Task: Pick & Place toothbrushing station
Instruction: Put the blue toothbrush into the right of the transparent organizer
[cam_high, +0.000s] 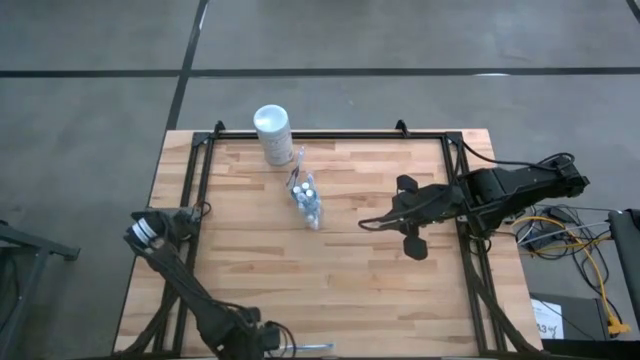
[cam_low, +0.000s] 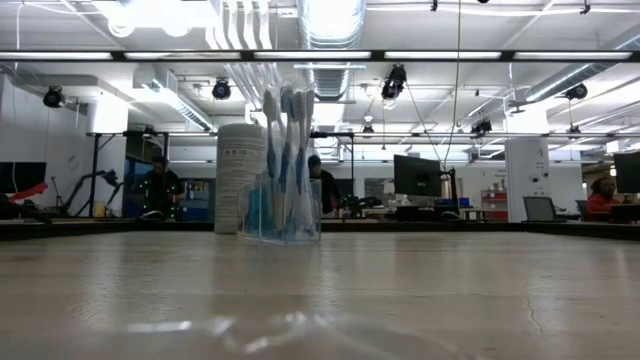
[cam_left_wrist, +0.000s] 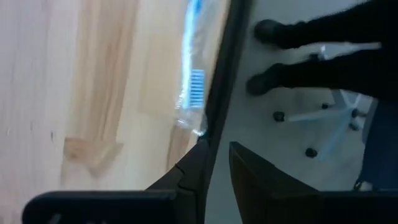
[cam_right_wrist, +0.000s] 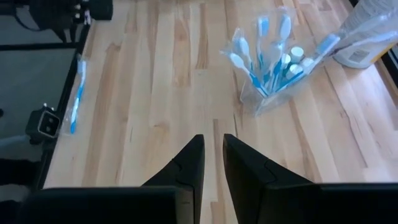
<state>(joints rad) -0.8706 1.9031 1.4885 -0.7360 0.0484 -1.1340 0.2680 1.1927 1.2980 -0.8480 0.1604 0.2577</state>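
Here the right gripper (cam_high: 366, 224) hovers over the table (cam_high: 240, 270), fingers narrowly apart and holding nothing. Well apart from it, the toothbrushing station (cam_high: 307, 201) stands mid-table, seemingly full of toothbrushes, just beside the white cylinder (cam_high: 272, 134). The left gripper (cam_left_wrist: 214, 163) moves at the table's near edge, jaws a slit apart.

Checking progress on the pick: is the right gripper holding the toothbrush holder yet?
No. In the right wrist view the right gripper hangs over bare wood, short of the clear holder.
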